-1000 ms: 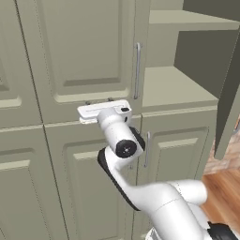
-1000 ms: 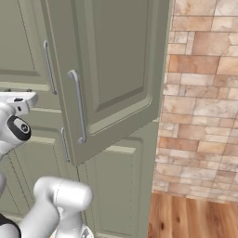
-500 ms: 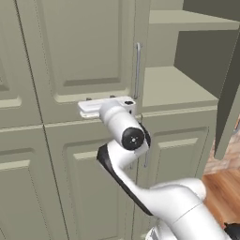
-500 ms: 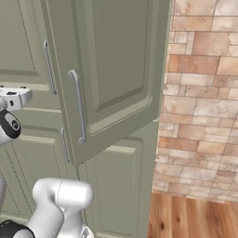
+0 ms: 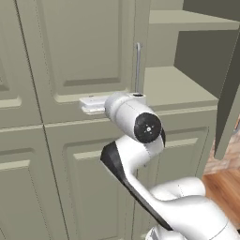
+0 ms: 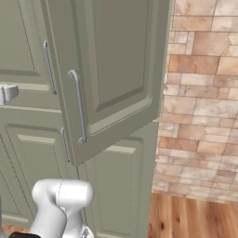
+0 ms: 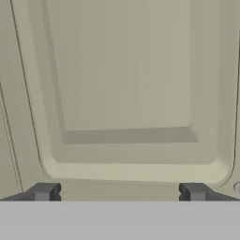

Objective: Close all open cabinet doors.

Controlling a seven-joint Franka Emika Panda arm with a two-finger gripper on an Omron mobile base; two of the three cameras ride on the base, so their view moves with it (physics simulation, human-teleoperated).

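An upper sage cabinet door (image 6: pixel 116 69) stands swung wide open toward me, its silver bar handle (image 6: pixel 78 107) on its near edge; its edge (image 5: pixel 230 93) also shows at the right of the left base view. Beside it on the left is a closed upper door (image 5: pixel 79 51) with its own handle (image 5: pixel 137 68). My gripper (image 5: pixel 90 104) is held level right in front of that closed door's lower rail. In the hand view the recessed panel (image 7: pixel 122 70) is very close, and the gripper (image 7: pixel 118 192) is open with nothing between its fingertips (image 7: pixel 44 191).
The open cabinet shows bare shelves (image 5: pixel 173 86). Closed lower doors (image 5: pixel 89 187) run below. My elbow rises just in front of them. A brick wall (image 6: pixel 204 93) stands right of the cabinets, above a wooden floor (image 6: pixel 195 216).
The hand has drawn back a little from the closed door, and the arm's joint has swung closer to the left camera. The open door has not moved.
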